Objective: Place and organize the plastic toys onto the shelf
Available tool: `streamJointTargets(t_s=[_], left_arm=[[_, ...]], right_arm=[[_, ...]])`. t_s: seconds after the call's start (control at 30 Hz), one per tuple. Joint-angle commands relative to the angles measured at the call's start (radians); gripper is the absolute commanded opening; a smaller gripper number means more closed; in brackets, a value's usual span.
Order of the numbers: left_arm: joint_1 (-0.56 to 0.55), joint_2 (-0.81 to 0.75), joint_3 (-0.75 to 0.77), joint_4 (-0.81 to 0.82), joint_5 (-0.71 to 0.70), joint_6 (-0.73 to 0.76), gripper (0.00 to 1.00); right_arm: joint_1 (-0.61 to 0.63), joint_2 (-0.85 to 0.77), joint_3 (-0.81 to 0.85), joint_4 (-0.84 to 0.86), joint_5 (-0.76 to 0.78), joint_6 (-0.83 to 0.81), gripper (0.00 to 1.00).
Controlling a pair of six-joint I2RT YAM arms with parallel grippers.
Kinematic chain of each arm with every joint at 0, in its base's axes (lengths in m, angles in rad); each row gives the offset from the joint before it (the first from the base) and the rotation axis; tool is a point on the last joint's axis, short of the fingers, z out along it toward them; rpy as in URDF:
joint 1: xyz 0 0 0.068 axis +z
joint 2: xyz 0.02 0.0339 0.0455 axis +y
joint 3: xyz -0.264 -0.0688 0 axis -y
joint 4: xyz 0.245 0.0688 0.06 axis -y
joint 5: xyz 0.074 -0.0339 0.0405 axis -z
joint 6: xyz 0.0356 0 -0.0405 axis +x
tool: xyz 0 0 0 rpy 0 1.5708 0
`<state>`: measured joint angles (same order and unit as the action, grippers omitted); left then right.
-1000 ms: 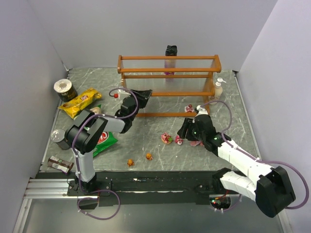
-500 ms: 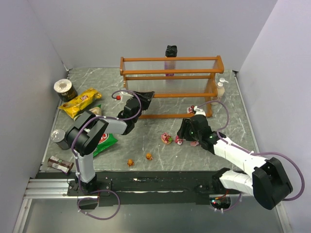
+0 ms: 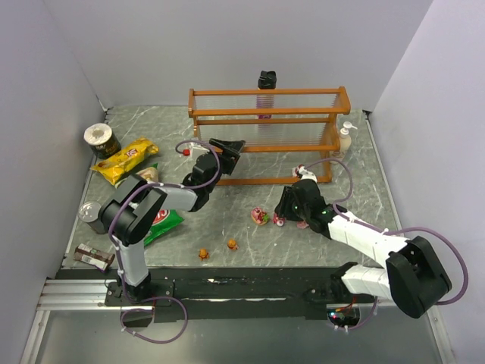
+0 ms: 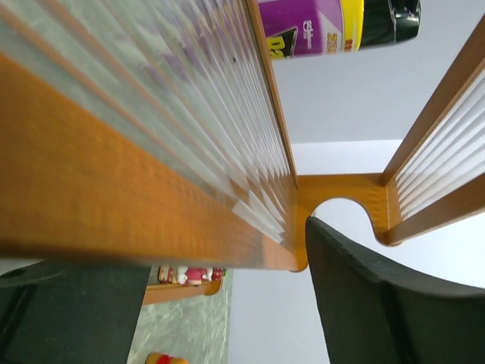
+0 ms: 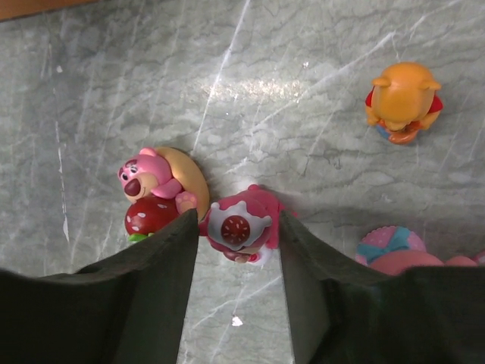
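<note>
Down on the surface [image 5: 303,114], right fingers [image 5: 163,280] straddle a pink toy [image 5: 236,227], lined up for a lift; pinched or not, we cannot tell. Left fingers [image 4: 364,288] stand apart and empty against the shelf [image 4: 114,197], where toys belong. An orange toy [image 5: 402,98] waits nearby.

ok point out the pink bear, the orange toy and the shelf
pink bear [image 5: 142,176], right wrist view, its head
orange toy [image 5: 402,89], right wrist view, its head
shelf [image 3: 227,92], top external view, its top rail
</note>
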<state>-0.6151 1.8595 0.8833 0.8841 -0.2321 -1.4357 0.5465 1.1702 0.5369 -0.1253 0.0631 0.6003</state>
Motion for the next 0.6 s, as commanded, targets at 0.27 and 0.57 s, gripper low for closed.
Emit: streamJointTargets(t_s=[0.27, 0.57], left_arm=[[-0.041, -0.157, -0.081, -0.002, 0.108, 0.035, 0.91], [-0.083, -0.347, -0.233, -0.114, 0.080, 0.104, 0.94]], right_arm=[[0.010, -0.004, 0.008, 0.056, 0.050, 0.041, 0.07], [0.013, -0.027, -0.023, 0.092, 0.078, 0.035, 0.00]])
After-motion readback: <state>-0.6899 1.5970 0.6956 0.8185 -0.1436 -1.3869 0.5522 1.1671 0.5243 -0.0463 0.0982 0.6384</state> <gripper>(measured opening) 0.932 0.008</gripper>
